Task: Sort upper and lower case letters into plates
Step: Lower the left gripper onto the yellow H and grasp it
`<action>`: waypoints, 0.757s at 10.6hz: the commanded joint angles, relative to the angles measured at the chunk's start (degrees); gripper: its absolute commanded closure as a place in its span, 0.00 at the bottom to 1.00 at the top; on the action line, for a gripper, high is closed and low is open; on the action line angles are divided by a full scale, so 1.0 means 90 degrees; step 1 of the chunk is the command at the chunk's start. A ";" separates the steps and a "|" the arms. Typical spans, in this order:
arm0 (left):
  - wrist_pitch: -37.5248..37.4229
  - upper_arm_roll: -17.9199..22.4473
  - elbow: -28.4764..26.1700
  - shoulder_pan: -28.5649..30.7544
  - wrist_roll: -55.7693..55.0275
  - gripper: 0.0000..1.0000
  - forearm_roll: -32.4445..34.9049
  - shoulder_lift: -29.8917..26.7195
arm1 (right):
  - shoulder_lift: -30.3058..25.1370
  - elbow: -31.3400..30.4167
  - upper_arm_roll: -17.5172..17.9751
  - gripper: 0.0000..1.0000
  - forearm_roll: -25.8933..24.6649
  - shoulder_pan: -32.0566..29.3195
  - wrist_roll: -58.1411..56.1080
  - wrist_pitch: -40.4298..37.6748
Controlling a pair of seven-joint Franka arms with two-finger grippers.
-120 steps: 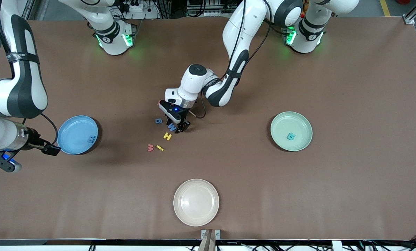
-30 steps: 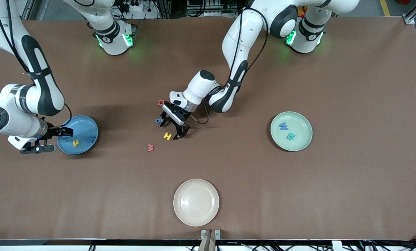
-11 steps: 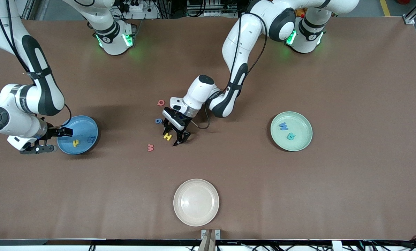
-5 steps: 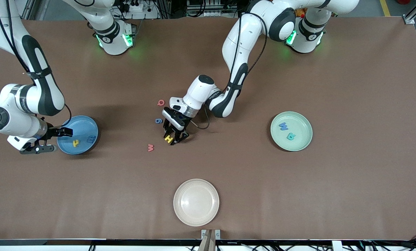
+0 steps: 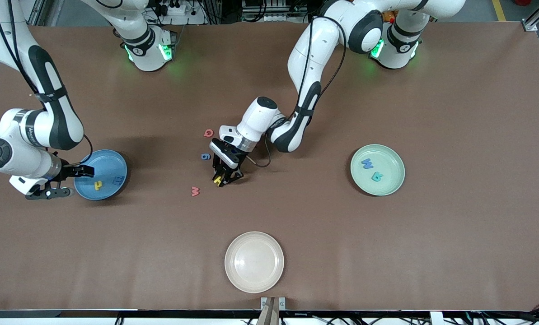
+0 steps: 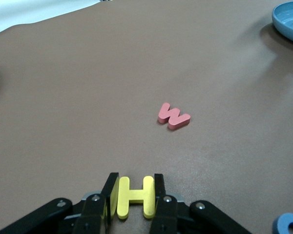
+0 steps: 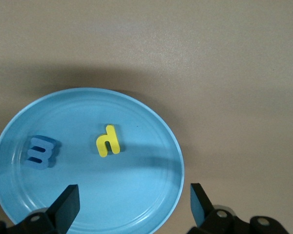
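— Where do we have the left gripper (image 5: 222, 179)?

— Down at the middle of the worktop, its fingers (image 6: 159, 189) pressed against both sides of the yellow H (image 6: 135, 196), which lies flat on the brown table (image 5: 386, 248). The red w (image 5: 195, 191) lies just beside it toward the right arm's end, and the blue g (image 5: 205, 156) and the red Q (image 5: 208, 132) lie farther from the front camera.

— And the right gripper (image 5: 60, 183)?

— We see it waiting above the edge of the light blue plate (image 5: 109, 158), near the worktop's edge at the right arm's end, with its fingers (image 7: 66, 207) spread wide apart and nothing between them. That plate holds a small yellow h (image 7: 108, 141) and a blue m (image 7: 39, 152).

— What about the mint green plate (image 5: 391, 180)?

— It sits toward the left arm's end, with a blue W (image 5: 367, 163) and a teal letter (image 5: 376, 177) in it; we cannot tell which letter the teal one is. The cream-white plate (image 5: 254, 262) stands near the front edge.
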 commanded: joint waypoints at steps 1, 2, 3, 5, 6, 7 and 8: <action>-0.0862 0.0134 0.0101 -0.0017 -0.0056 1.00 -0.0075 -0.0203 | 0.0057 0.0050 0.0061 0.00 -0.0071 0.0183 0.0424 0.0033; -0.1292 0.0124 0.0072 -0.0007 -0.0056 1.00 -0.0075 -0.0399 | 0.0154 0.0128 0.0061 0.00 -0.0071 0.0416 0.0823 0.0033; -0.1702 0.0095 0.0052 -0.0007 -0.0056 1.00 -0.0084 -0.0671 | 0.0184 0.0245 0.0061 0.00 -0.0061 0.0670 0.1233 0.0014; -0.2930 0.0085 -0.0104 0.0012 -0.0026 1.00 -0.0046 -0.1190 | 0.0359 0.0470 0.0090 0.00 -0.0003 0.1032 0.1859 0.0014; -0.3362 0.0085 -0.0172 0.0032 -0.0017 1.00 -0.0026 -0.1395 | 0.0428 0.0519 0.0090 0.00 0.0007 0.1246 0.2114 0.0024; -0.4091 0.0095 -0.0366 0.0032 0.0129 1.00 -0.0007 -0.1783 | 0.0525 0.0616 0.0090 0.00 0.0017 0.1461 0.2416 0.0033; -0.4717 0.0085 -0.0494 0.0071 0.0565 1.00 -0.0016 -0.2126 | 0.0710 0.0791 0.0090 0.00 0.0027 0.1705 0.2728 0.0120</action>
